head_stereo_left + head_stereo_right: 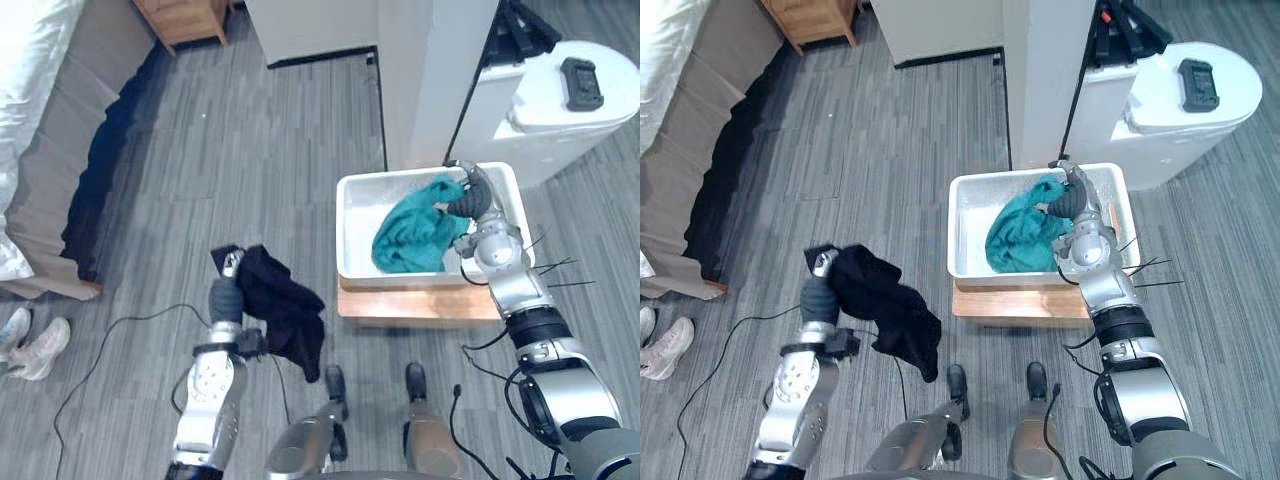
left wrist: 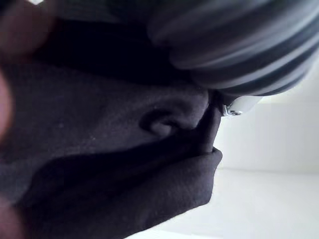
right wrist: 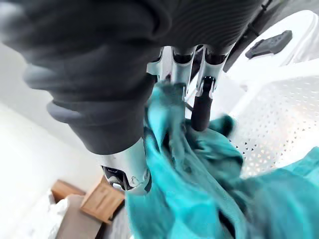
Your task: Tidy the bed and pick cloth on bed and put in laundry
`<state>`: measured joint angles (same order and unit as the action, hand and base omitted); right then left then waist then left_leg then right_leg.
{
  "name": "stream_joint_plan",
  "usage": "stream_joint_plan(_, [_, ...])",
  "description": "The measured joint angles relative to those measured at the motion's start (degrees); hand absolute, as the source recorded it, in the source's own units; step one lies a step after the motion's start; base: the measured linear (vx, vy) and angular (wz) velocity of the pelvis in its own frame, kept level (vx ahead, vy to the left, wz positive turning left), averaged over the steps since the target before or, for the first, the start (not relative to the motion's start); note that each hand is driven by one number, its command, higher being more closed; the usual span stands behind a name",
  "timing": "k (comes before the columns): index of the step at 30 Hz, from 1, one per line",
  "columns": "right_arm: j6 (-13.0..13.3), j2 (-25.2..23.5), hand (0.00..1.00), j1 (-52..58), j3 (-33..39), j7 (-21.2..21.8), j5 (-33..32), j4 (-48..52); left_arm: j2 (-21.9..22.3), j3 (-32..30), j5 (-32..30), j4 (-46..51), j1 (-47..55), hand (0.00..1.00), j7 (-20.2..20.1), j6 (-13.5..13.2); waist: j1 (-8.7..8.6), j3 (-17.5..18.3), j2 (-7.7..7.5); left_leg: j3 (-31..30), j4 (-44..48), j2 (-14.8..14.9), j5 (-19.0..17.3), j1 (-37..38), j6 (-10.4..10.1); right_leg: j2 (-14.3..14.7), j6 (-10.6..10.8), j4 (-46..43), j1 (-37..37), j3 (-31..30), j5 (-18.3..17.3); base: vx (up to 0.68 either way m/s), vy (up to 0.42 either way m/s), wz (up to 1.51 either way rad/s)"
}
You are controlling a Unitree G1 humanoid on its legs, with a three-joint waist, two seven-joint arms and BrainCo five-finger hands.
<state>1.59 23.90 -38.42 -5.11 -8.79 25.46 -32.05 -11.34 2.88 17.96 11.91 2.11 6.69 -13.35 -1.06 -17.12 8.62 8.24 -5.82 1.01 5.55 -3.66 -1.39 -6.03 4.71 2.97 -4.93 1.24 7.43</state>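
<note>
In the white basket [image 1: 355, 215] at right, a teal cloth [image 1: 415, 235] lies bunched. We see the right hand [image 1: 470, 200] at its far right edge, fingers and thumb opening to release a raised fold. Left of the basket, a black cloth [image 1: 285, 305] hangs from the left hand [image 1: 226, 290] above the floor, gripped in its closed fingers.

Right hand [image 3: 122, 162] opening to release teal cloth [image 3: 199, 194], over white perforated basket [image 3: 284, 109].

White sneakers [image 1: 35, 345] lie on the grey plank floor [image 1: 250, 150], well apart from a white lidded bin [image 1: 555, 110].
</note>
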Motion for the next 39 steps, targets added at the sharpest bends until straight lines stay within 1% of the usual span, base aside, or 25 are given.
stream_joint_plan(2, [-0.1,-0.5,0.0,0.4,-0.3,0.0,3.5,1.7,-1.8,-1.4,-0.1,1.4,-3.4,1.0,0.9,-1.4,-0.55,0.0,-0.06,0.5,0.0,0.0,-0.1,0.3,0.2,0.0,-0.2,0.3,0.5,0.1,0.1,-0.06,0.018,0.06])
stream_joint_plan(3, [-0.2,-0.6,0.0,2.0,-0.3,-0.1,7.3,4.5,-3.0,-1.9,-0.5,1.6,-6.1,1.0,2.0,-2.1,-1.27,0.1,-0.22,2.0,0.0,0.3,-0.1,0.8,0.2,-0.1,-0.2,0.3,1.0,0.0,0.1,-0.05,0.01,0.04])
stream_joint_plan(4, [-0.2,-0.6,0.0,2.0,-0.3,-0.1,7.3,4.5,-3.0,-1.9,-0.5,1.6,-6.1,1.0,2.0,-2.1,-1.27,0.1,-0.22,2.0,0.0,0.3,-0.1,0.8,0.2,-0.1,-0.2,0.3,1.0,0.0,0.1,-0.05,0.011,-0.17])
stream_joint_plan(5, [-0.3,-0.7,0.0,5.7,-0.3,-0.4,10.7,9.0,-3.8,-1.9,-0.9,1.6,-8.9,1.0,3.1,-2.2,-1.74,0.7,-1.29,3.6,-0.1,0.5,0.0,1.9,0.0,0.1,-0.1,0.7,1.6,-1.0,0.1,-0.01,0.003,-0.23])
stream_joint_plan(6, [-0.3,-0.7,0.0,7.0,-0.2,-0.4,11.4,10.1,-3.8,-1.8,-1.2,1.5,-9.7,1.0,3.6,-2.2,-2.07,1.3,-1.81,4.0,-0.1,0.5,0.0,2.1,0.0,0.1,-0.1,0.9,1.8,-1.2,0.1,-0.01,0.002,-0.3])
stream_joint_plan(8, [-0.5,-1.0,0.0,12.1,0.4,-0.4,13.1,13.4,-3.9,-1.2,-2.7,0.6,-12.7,1.0,5.1,-2.2,-3.43,2.9,-3.97,5.1,-0.1,0.8,0.0,2.8,0.0,0.3,-0.1,1.1,2.1,-2.0,0.1,0.02,-0.008,-0.2])
stream_joint_plan(9, [-0.6,-1.1,0.0,13.5,0.8,-0.4,13.4,14.1,-4.1,-0.8,-3.1,-0.1,-13.8,1.0,5.6,-2.2,-3.72,3.3,-4.6,5.5,-0.1,0.9,0.0,3.1,0.0,0.4,-0.1,1.1,2.2,-2.4,0.1,0.03,-0.012,-0.33])
stream_joint_plan(10, [-0.9,-1.4,0.0,16.8,1.2,-0.3,13.4,16.2,-4.9,0.0,-4.1,-2.6,-16.3,1.0,6.3,-2.2,-4.76,4.3,-5.96,6.7,-0.1,1.0,-0.2,3.8,-0.3,0.6,-0.1,1.1,2.5,-3.6,0.1,0.02,-0.009,-0.37])
stream_joint_plan(11, [-0.9,-1.7,0.0,19.1,1.8,-0.2,13.4,18.1,-5.0,0.3,-5.1,-5.1,-18.1,1.0,6.6,-2.1,-5.22,4.9,-6.47,7.4,-0.1,1.1,-0.4,4.4,-0.3,0.7,0.1,1.1,2.6,-4.4,-0.1,0.01,-0.005,-0.43])
stream_joint_plan(12, [-0.9,-1.9,0.0,20.5,2.3,0.0,13.4,19.3,-5.0,0.5,-5.6,-6.7,-19.3,1.0,7.1,-2.0,-5.39,5.2,-6.73,8.0,-0.1,1.1,-0.6,4.7,-0.4,0.8,0.2,1.1,2.6,-5.0,-0.1,0.0,0.002,-0.42])
stream_joint_plan(14, [-0.8,-2.4,0.0,26.1,2.9,0.1,13.3,24.4,-5.9,0.5,-8.0,-15.2,-26.0,1.0,9.2,-0.7,-7.51,5.9,-7.12,10.5,-0.1,1.1,-1.5,5.7,-0.7,1.0,0.2,1.1,2.4,-7.6,-0.3,-0.01,0.009,-0.53])
stream_joint_plan(16, [-0.8,-2.5,0.0,28.6,3.1,0.1,13.2,26.5,-6.7,0.5,-9.0,-18.8,-29.3,1.0,10.1,-0.1,-8.1,6.0,-7.14,11.3,-0.1,1.1,-1.6,5.7,-0.7,1.0,0.2,1.0,1.7,-8.3,-0.3,-0.02,0.007,-0.44])
stream_joint_plan(17, [-0.7,-2.6,0.0,31.9,3.4,0.1,12.9,29.0,-7.5,0.5,-9.8,-22.5,-33.9,1.0,11.3,1.1,-9.26,6.0,-7.18,12.6,-0.1,1.2,-1.6,5.2,-0.7,1.1,0.2,1.1,0.6,-9.5,-0.3,-0.02,0.003,-0.42])
stream_joint_plan(18, [-0.7,-2.6,0.0,33.2,3.5,0.1,12.7,29.7,-7.7,0.6,-9.9,-23.8,-35.6,1.0,11.7,1.5,-9.81,6.0,-7.18,12.8,-0.1,1.1,-1.6,4.9,-0.7,1.1,0.3,1.1,0.2,-9.7,-0.3,-0.01,-0.001,-0.38])
stream_joint_plan(19, [-0.7,-2.8,0.0,35.7,3.5,0.1,12.5,30.7,-8.2,1.3,-10.1,-25.9,-38.9,1.0,12.4,1.8,-11.14,6.1,-7.21,13.1,-0.1,1.1,-1.6,4.2,-0.7,1.1,0.3,1.0,-0.7,-10.0,-0.2,0.0,-0.004,-0.24])
stream_joint_plan(20, [-0.5,-3.2,0.0,38.1,3.6,0.1,12.1,31.1,-8.2,2.2,-10.3,-27.6,-41.9,1.0,12.7,1.9,-11.94,6.1,-7.24,13.7,-0.1,1.0,-1.6,3.7,-0.7,1.1,0.6,1.0,-1.5,-10.7,-0.1,0.0,-0.003,-0.25])
stream_joint_plan(23, [-0.3,-4.4,0.0,43.1,3.4,0.1,10.6,31.1,-8.0,5.6,-10.3,-28.9,-47.7,1.0,13.8,1.9,-13.71,6.1,-7.21,14.5,-0.1,0.9,-1.6,2.3,-0.7,1.0,1.2,1.0,-3.4,-11.2,0.3,0.02,-0.006,-0.2])
stream_joint_plan(24, [-0.3,-4.7,0.0,43.7,3.4,0.1,10.6,31.1,-7.9,6.1,-10.3,-29.0,-48.5,1.0,13.9,1.9,-13.99,6.1,-7.21,14.7,-0.1,0.9,-1.6,2.1,-0.7,1.0,1.2,1.0,-3.6,-11.3,0.4,0.03,-0.008,-0.17])
stream_joint_plan(26, [-0.3,-5.2,0.0,44.9,3.3,0.1,10.5,31.1,-6.6,7.4,-10.3,-29.5,-50.4,1.0,14.7,1.9,-14.12,6.2,-7.2,15.4,-0.1,0.8,-1.6,2.1,-0.7,1.0,1.5,1.0,-4.1,-11.7,0.7,0.03,-0.006,-0.18])
stream_joint_plan(29, [0.0,-5.5,0.0,44.8,2.6,0.0,10.4,31.0,-3.0,10.5,-10.2,-31.2,-54.5,1.0,15.4,1.7,-14.31,6.1,-7.12,15.7,-0.1,0.4,-1.6,0.8,-0.6,0.7,1.6,0.7,-5.7,-12.1,1.6,0.04,-0.002,-0.08])
stream_joint_plan(32, [0.0,-6.0,0.0,42.7,1.0,-0.8,9.9,31.0,2.7,14.3,-10.3,-36.7,-57.0,1.0,15.8,1.8,-14.73,5.9,-6.77,16.2,-0.1,-0.2,-1.6,-1.6,-0.6,0.0,1.3,0.0,-8.5,-12.3,2.1,0.01,0.007,-0.04])
stream_joint_plan(33, [0.0,-6.3,0.0,42.3,0.7,-1.2,9.9,31.1,3.7,14.8,-10.3,-37.9,-57.0,1.0,15.8,1.9,-14.77,5.7,-6.71,16.4,-0.1,-0.3,-1.7,-1.8,-0.5,-0.1,1.4,0.0,-8.9,-12.4,2.2,0.02,0.014,-0.11])
stream_joint_plan(34, [0.0,-7.5,0.0,41.4,0.4,-1.4,9.9,31.4,5.8,15.5,-11.1,-41.0,-57.0,1.0,15.7,2.0,-14.71,5.3,-6.69,17.1,-0.1,-0.4,-2.0,-2.2,-0.1,-0.1,1.6,-0.2,-9.6,-12.6,2.3,0.01,0.008,-0.19])
stream_joint_plan(35, [0.0,-8.7,0.0,40.2,-0.6,-2.3,9.9,31.7,8.1,15.7,-12.1,-44.5,-57.0,1.0,15.5,2.7,-14.48,4.5,-6.65,18.0,-0.1,-0.4,-2.3,-2.9,0.4,-0.2,1.7,-0.9,-10.8,-13.0,2.4,0.01,0.002,-0.2])
stream_joint_plan(39, [-0.3,-10.8,0.0,39.5,-3.1,-4.0,9.9,37.3,11.5,15.7,-15.7,-50.7,-57.0,1.0,14.1,4.5,-14.18,1.2,-6.59,23.8,-0.1,0.1,-2.5,-5.0,0.7,-0.6,2.1,-1.0,-13.6,-13.9,2.2,0.01,-0.011,-0.08])
